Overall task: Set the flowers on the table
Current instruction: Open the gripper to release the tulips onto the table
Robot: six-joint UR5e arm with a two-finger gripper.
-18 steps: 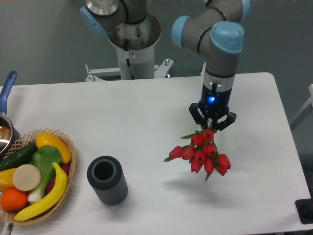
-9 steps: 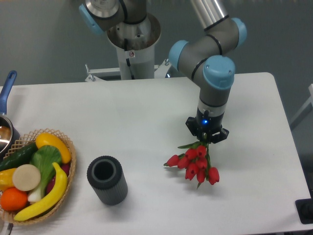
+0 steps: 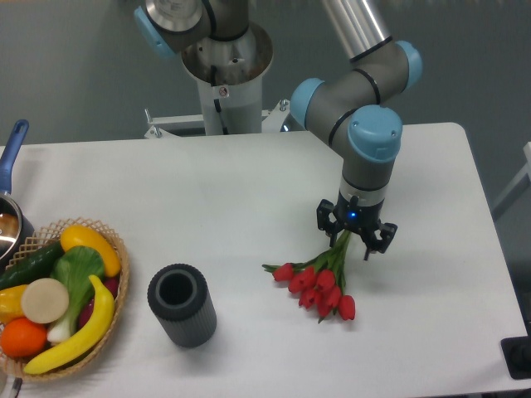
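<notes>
Basket (image 3: 108,348) cropped at left edge.

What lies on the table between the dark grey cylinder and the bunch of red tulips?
Nothing: in the camera view, only bare white table separates the cylinder from the tulips.

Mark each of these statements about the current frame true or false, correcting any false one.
1. The flowers lie on the table. True.
2. The end effector is shut on the stems. False: its fingers are spread open above them.
3. The dark cylinder stands between the wicker basket and the flowers. True.
4. The flowers are inside the dark cylinder. False: they lie to its right, apart from it.
5. A banana lies in the wicker basket. True.
</notes>
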